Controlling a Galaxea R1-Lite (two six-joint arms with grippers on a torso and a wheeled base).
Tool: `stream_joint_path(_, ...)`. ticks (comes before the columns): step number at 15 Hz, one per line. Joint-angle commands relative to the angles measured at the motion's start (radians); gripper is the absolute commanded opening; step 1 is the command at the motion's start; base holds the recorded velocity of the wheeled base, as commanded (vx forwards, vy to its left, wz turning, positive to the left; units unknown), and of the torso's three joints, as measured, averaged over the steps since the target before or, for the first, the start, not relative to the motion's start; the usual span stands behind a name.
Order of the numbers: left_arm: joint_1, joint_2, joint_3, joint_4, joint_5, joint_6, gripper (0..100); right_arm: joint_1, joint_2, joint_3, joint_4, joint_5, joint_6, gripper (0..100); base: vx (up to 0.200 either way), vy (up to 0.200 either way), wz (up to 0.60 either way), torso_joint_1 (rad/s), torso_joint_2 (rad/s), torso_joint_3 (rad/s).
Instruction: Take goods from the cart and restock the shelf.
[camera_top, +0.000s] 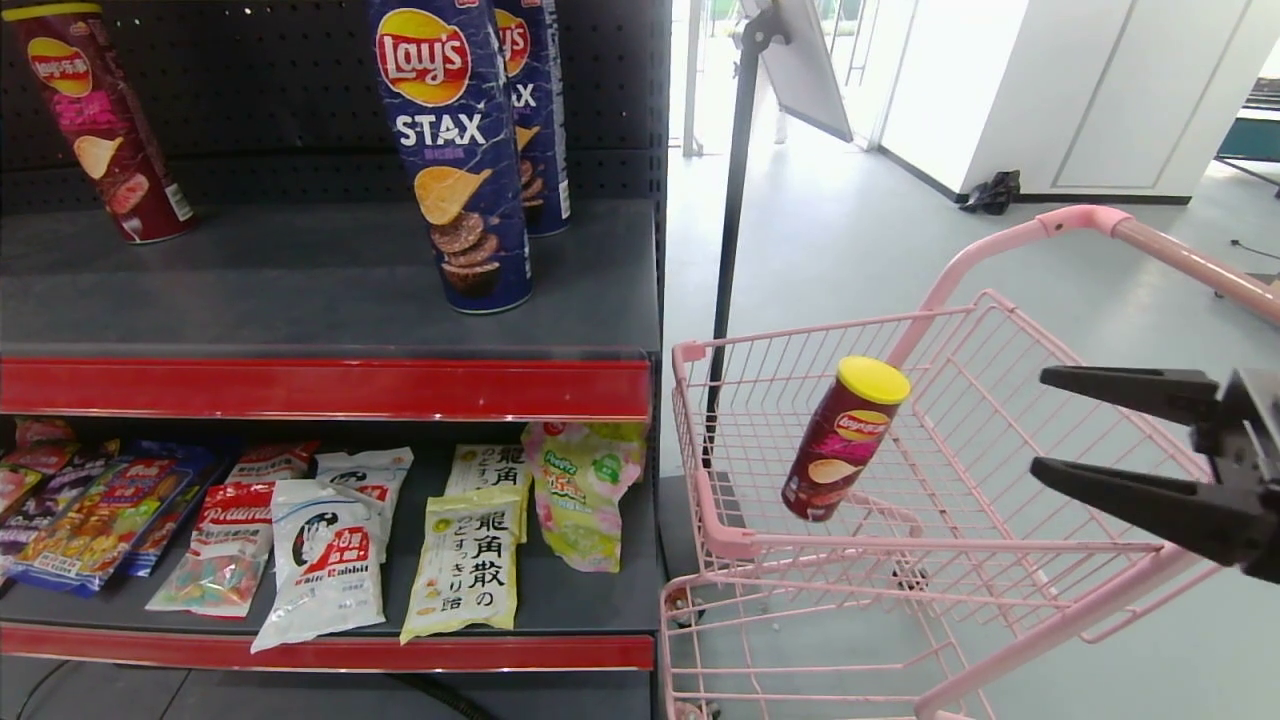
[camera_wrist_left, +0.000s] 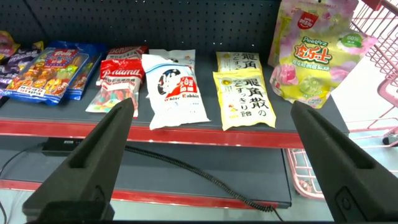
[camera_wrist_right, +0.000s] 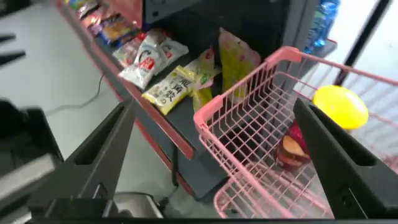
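head view: spread right tool beside a chip can in the cart

a maroon chip can (camera_top: 845, 440) with a yellow lid leans inside the pink cart (camera_top: 720, 540), at 4 o'clock. the right tool (camera_top: 1040, 422), fingers spread wide, hangs at 3 o'clock, near the can but apart. the left tool (camera_wrist_left: 212, 106), also spread, faces snack bags (camera_wrist_left: 174, 87) on the lower shelf. best approach, likely: straddle the can's middle, squeeze, lift clear of the wire rim. a matching can (camera_top: 100, 120) stands at 10 o'clock on the dark upper shelf (camera_top: 330, 290). grey floor (camera_top: 850, 230), white walls (camera_top: 1100, 90) behind.
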Motion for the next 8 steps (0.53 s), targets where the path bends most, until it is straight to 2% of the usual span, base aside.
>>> stream_joint_path(1, 0.000, 0.000, 0.000, 0.000, 0.000, 0.000, 100, -0.081, 0.252, -0.080, -0.026, 0.142, -0.173, 100, 0.000, 0.000, 0.00, 0.000, 0.00, 0.000)
stream_joint_path(2, 0.000, 0.000, 0.000, 0.000, 0.000, 0.000, 100, -0.112, 0.350, -0.137, -0.019, 0.195, -0.280, 100, 0.000, 0.000, 0.00, 0.000, 0.00, 0.000)
stream_joint_path(3, 0.000, 0.000, 0.000, 0.000, 0.000, 0.000, 100, -0.130, 0.428, -0.184, -0.017, 0.220, -0.309, 100, 0.000, 0.000, 0.00, 0.000, 0.00, 0.000)
stream_joint_path(8, 0.000, 0.000, 0.000, 0.000, 0.000, 0.000, 100, -0.234, 0.738, -0.444, -0.015, 0.224, -0.343, 100, 0.000, 0.000, 0.00, 0.000, 0.00, 0.000)
